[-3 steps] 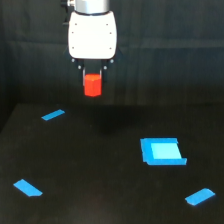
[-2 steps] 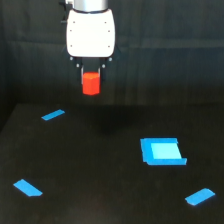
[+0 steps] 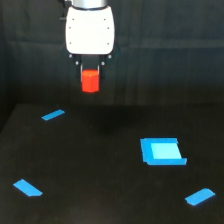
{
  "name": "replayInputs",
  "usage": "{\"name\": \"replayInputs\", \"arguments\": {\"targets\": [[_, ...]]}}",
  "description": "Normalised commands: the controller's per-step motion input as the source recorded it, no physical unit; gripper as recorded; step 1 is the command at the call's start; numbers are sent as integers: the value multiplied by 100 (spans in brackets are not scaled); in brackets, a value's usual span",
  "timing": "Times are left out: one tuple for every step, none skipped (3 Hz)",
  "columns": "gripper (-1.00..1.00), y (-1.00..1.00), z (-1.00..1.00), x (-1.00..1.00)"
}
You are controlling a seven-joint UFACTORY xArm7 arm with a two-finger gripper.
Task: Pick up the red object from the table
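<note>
The red object [image 3: 90, 81], a small red-orange short cylinder, hangs high above the table [image 3: 100, 170] in the upper middle of the exterior view. My gripper [image 3: 90, 79], under the white arm head, is shut on it, with a dark finger on each side. Its lower half sticks out below the fingers. It touches nothing else.
On the matte black table lie blue strips at the exterior view's left [image 3: 53, 115], lower left [image 3: 28, 188] and lower right [image 3: 199, 196]. A blue square patch [image 3: 161, 151] sits right of centre. A dark curtain forms the backdrop.
The gripper has risen a little further with the red object held in it, drifting slightly to the exterior view's left. The blue pieces have not moved.
</note>
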Motion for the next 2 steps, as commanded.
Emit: {"name": "replayInputs", "arguments": {"targets": [[-92, 2, 24, -4], [-100, 11, 15, -1]]}}
